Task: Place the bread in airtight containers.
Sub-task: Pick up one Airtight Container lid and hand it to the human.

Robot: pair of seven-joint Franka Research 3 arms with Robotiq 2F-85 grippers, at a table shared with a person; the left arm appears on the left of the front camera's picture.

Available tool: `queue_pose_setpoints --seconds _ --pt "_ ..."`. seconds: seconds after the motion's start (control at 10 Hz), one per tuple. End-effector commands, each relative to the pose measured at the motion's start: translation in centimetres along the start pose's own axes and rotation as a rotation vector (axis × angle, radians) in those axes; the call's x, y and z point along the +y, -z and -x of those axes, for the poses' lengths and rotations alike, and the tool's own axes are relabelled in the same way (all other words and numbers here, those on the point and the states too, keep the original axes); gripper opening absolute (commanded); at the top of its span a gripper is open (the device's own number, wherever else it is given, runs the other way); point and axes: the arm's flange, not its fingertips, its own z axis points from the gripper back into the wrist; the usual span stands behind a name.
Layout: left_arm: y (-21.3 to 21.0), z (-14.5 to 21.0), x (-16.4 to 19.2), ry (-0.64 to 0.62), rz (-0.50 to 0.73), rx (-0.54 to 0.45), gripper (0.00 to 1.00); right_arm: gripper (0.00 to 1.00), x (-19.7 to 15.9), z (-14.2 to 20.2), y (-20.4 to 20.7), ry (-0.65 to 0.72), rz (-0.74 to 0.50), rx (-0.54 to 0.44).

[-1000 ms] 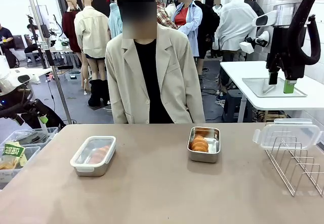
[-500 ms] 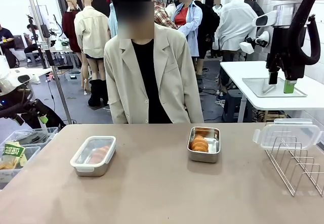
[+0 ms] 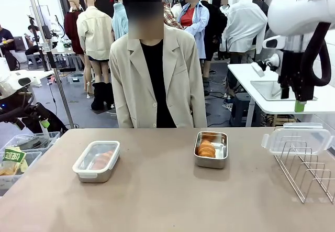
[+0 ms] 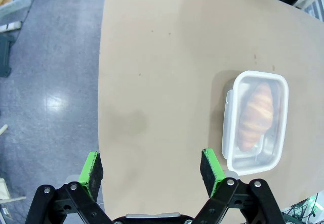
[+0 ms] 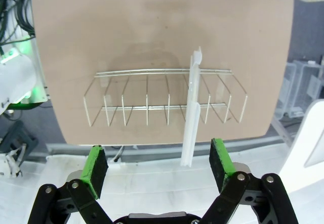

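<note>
Shifted since the earlier frame: white right arm, nearer and lower at far right. Left end effector (image 4: 153, 167) spread wide, empty, above counter (image 4: 162, 57) edge beside lidded steel container (image 4: 255, 122) holding golden ridged roll (image 4: 256, 115). Right end effector (image 5: 159, 166) spread, empty, over wire rack (image 5: 164, 98) carrying clear lid (image 5: 191, 107). Open steel container (image 3: 211, 149) with bread (image 3: 206, 148) mid-counter.

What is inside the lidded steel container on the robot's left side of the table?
Through the clear lid of the lidded container, one golden ridged bread roll lies lengthwise. The cloudy plastic blurs it in the front view, so whether anything lies under it cannot be told.
</note>
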Motion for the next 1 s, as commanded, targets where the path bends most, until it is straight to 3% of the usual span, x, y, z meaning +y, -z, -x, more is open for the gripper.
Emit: queue_pose_setpoints --seconds 0.0,0.4,0.9 --pt "-0.2 0.0 0.2 0.002 -0.006 0.002 1.00 1.00 -0.9 0.3 2.5 0.028 0.034 -0.005" --pt "-0.2 0.0 0.2 0.002 -0.006 0.002 1.00 1.00 -4.6 0.5 6.9 -0.029 -0.079 0.006" --pt "-0.2 0.0 0.2 0.002 -0.006 0.002 1.00 1.00 -6.8 -0.2 11.5 0.108 -0.033 0.086"
